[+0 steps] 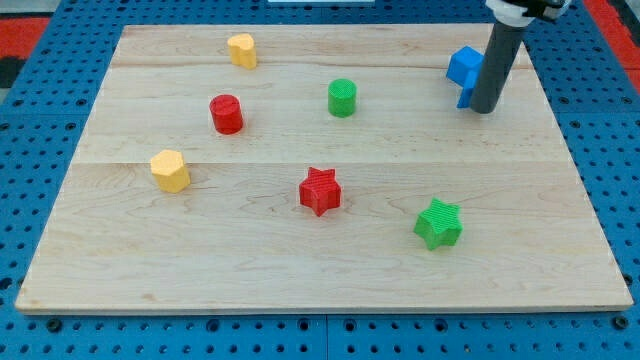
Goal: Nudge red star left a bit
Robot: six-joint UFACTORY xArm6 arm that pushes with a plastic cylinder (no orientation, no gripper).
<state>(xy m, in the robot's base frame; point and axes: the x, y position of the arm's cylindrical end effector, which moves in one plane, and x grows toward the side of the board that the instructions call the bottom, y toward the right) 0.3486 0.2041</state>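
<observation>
The red star (pixel 320 191) lies on the wooden board (pixel 320 260) a little below its middle. My tip (pixel 483 108) stands at the view's upper right, far up and to the right of the red star, touching or just in front of a blue block (pixel 463 68) that it partly hides.
A green star (pixel 439 223) lies right of the red star. A green cylinder (pixel 342 97) is above it, a red cylinder (pixel 227 114) up-left, a yellow hexagonal block (pixel 170 170) at left, another yellow block (pixel 242 50) at the top.
</observation>
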